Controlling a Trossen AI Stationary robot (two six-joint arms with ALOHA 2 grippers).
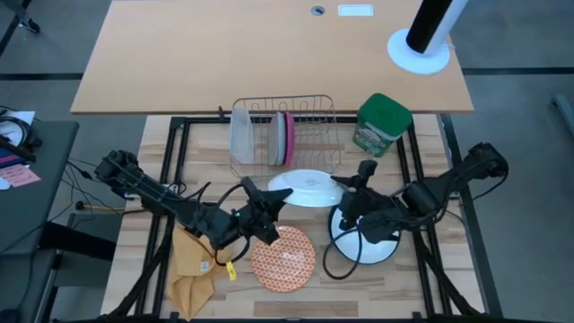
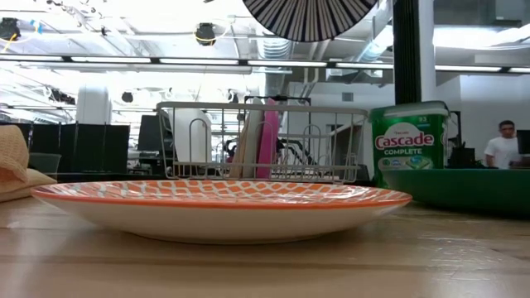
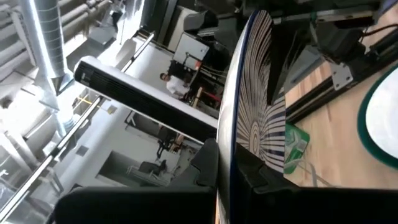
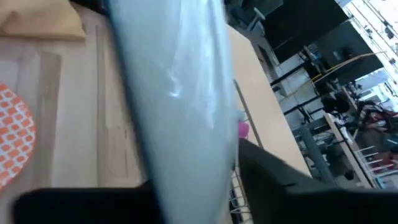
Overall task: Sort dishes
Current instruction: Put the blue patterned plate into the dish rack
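while both arms meet just in front of the dish rack point(image 1: 285, 135), they share 1 plate point(image 1: 307, 187), a white dish with a dark striped underside, held in the air between them and tilted. the left end effector point(image 1: 276, 199) pinches the plate's rim on the side away from the green canister point(image 1: 382, 125); its wrist view shows the edge seated between the dark fingers point(image 3: 205, 165). the right end effector point(image 1: 352, 186) sits at the opposite rim, and its wrist view shows the plate's pale face running down into that arm's own fingers, so i judge it still closing there, not yet clamped.

3 more dishes matter: the orange patterned plate point(image 1: 282, 257) lies flat on the desk point(image 1: 309, 296) well in front of the rack, the green-rimmed plate point(image 1: 365, 240) rests under the right arm, and a pink plate point(image 1: 289, 137) already stands in the rack.

my worry is the handover: if either end effector lets go before the other grips firmly, the tilted plate could slip and drop onto the desk. pulling against each other could also twist it loose or knock the rack.
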